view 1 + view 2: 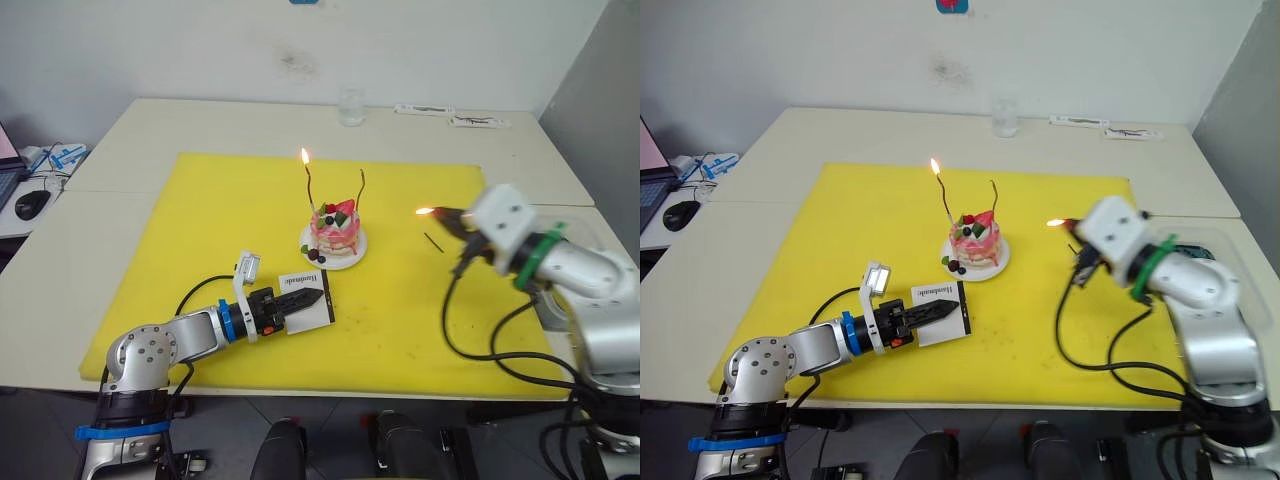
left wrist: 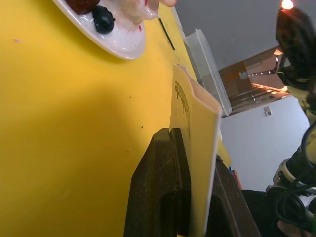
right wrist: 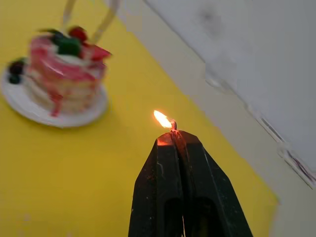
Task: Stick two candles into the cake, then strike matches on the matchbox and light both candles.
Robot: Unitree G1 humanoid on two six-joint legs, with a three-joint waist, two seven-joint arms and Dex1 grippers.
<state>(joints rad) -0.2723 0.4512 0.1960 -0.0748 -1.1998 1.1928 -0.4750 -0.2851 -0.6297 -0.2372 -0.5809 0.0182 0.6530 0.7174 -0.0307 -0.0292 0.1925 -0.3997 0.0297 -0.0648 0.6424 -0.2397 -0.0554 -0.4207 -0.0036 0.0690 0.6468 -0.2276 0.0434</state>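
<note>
Right gripper (image 3: 174, 136): fingers (image 3: 160, 168) pressing together on a burning match (image 3: 173, 126), with only its short tip and the flame showing past the fingertips. Reaching in from the right side, forearm lying almost level above the yellow mat (image 1: 200, 230), flame pointing toward the cake (image 1: 334, 230) but staying well apart from it.

Left gripper (image 1: 308, 300): jaws clamping the matchbox (image 1: 304, 297) by its edge, one finger on each face, box held low over the mat, perhaps touching it. Arm bending at the elbow near the front table edge, forearm stretching forward and to the right, toward the cake's plate (image 1: 352, 256).

Cake standing on its white plate near the middle of the mat. Two candles (image 1: 309, 190) standing upright in the cake top; the left one burning, the right one (image 1: 360, 186) showing no flame. Another match (image 1: 433, 242) lying on the mat between the cake and the right gripper, close to the gripper. Small glass (image 1: 351, 107) standing on the table (image 1: 120, 150) beyond the mat.
</note>
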